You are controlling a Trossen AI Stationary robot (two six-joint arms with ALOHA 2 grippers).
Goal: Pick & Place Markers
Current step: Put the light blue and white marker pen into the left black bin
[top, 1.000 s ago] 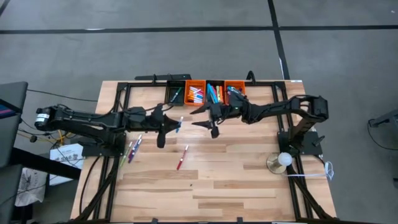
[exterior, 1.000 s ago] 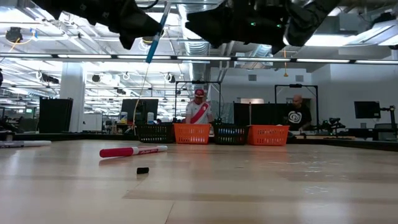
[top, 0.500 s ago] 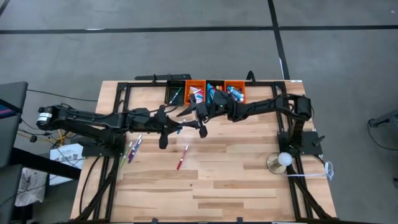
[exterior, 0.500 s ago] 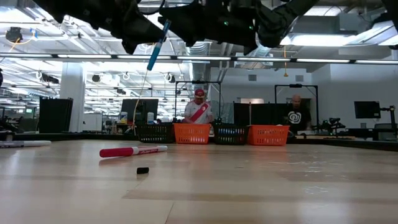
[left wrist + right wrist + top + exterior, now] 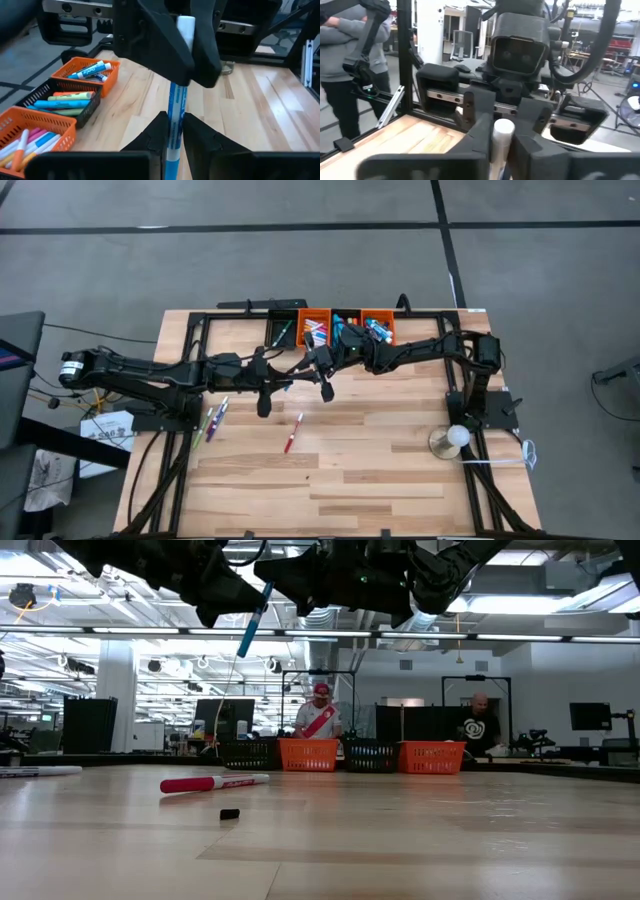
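I see the wooden table (image 5: 400, 470) with both arms stretched toward each other above its middle. Along the far edge sits a row of small bins (image 5: 333, 327), orange and black, with markers lying inside.

My left gripper (image 5: 283, 383) is clenched on a blue marker (image 5: 250, 622), holding it well above the tabletop with its white end pointing away from the wrist. My right gripper (image 5: 305, 366) meets it head-on: in the left wrist view its fingers (image 5: 150, 42) stand on either side of that marker's white end (image 5: 186, 27), pressed close around it.

A pink marker (image 5: 213, 782) lies loose on the table near the middle, and a small black cap (image 5: 230, 813) rests just beside it. A few more markers (image 5: 214, 418) lie near the left edge.
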